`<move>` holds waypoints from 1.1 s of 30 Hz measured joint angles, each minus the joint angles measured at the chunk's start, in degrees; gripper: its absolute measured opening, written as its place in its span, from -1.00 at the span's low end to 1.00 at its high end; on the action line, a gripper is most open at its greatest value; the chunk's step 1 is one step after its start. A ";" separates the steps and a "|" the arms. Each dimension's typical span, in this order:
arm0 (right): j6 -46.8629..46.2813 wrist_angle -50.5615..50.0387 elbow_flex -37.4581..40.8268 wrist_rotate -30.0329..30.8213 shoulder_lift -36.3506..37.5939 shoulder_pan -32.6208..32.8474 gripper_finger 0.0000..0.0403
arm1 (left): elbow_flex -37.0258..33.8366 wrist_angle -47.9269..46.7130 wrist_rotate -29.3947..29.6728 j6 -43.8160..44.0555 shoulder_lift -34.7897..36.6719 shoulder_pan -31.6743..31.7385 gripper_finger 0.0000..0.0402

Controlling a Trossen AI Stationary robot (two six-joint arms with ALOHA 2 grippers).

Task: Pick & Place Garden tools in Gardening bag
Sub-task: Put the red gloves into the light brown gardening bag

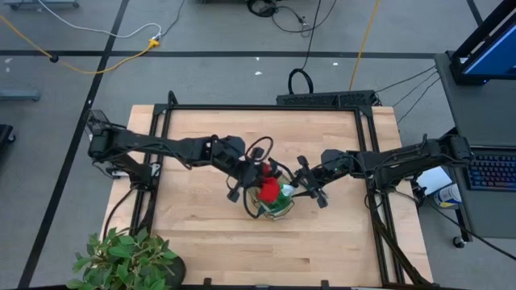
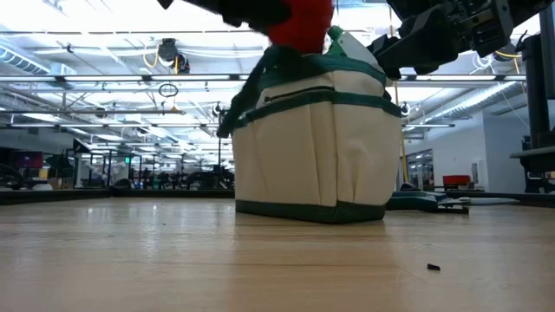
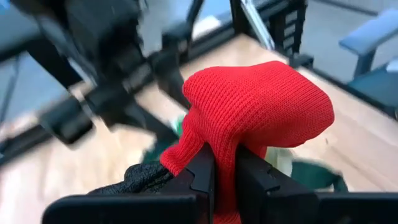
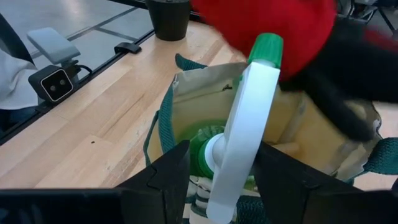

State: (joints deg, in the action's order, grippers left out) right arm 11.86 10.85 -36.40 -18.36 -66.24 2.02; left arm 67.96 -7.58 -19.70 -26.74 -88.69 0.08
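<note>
My left gripper (image 3: 225,177) is clenched on the red knit glove with black palm (image 3: 255,118), holding it up just above the open mouth of the small round beige fabric bag with dark green rim (image 2: 316,147). In the high view the glove (image 1: 268,188) sits right over the bag (image 1: 272,206), near the middle of the light wooden table (image 1: 201,234).

My right gripper (image 4: 217,180) is at the bag's rim on the other side, fingers either side of the white trigger nozzle of the green spray bottle (image 4: 245,124). The bottle stands inside the bag (image 4: 186,112); I cannot tell whether those fingers press it or are slack.

1 leafy green potted plant (image 1: 125,259) is at the table's near-left corner, well apart from the bag.
</note>
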 joint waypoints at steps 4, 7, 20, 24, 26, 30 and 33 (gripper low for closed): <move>-0.07 0.00 0.00 -0.02 0.00 0.00 -0.21 | 0.00 -5.40 0.26 0.10 -1.09 0.29 -0.81; -0.02 0.00 0.00 0.01 0.00 0.00 -0.21 | 0.00 -9.03 0.24 1.08 -1.34 0.56 -0.81; -0.02 0.12 0.02 0.01 0.01 0.02 -0.23 | 0.11 -12.25 0.24 2.95 -2.20 1.48 -0.81; -0.02 0.36 0.02 -0.04 0.00 0.02 -0.23 | 0.06 -12.02 3.95 3.33 -3.49 1.62 -0.81; -0.02 0.59 0.02 -0.06 0.00 0.02 -0.23 | 0.04 -11.37 6.02 3.27 -4.68 1.62 -0.81; 1.31 1.55 0.02 -1.26 0.00 0.02 -0.23 | 0.04 -11.44 6.89 3.83 -6.60 1.62 -0.81; 4.55 1.55 0.02 -2.37 0.00 0.44 -0.23 | 0.04 -11.18 6.91 3.96 -6.75 1.62 -0.81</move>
State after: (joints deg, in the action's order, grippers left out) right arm 16.41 12.40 -36.38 -20.73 -66.24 2.46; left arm 68.01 -18.76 -12.80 -22.79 -95.44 1.69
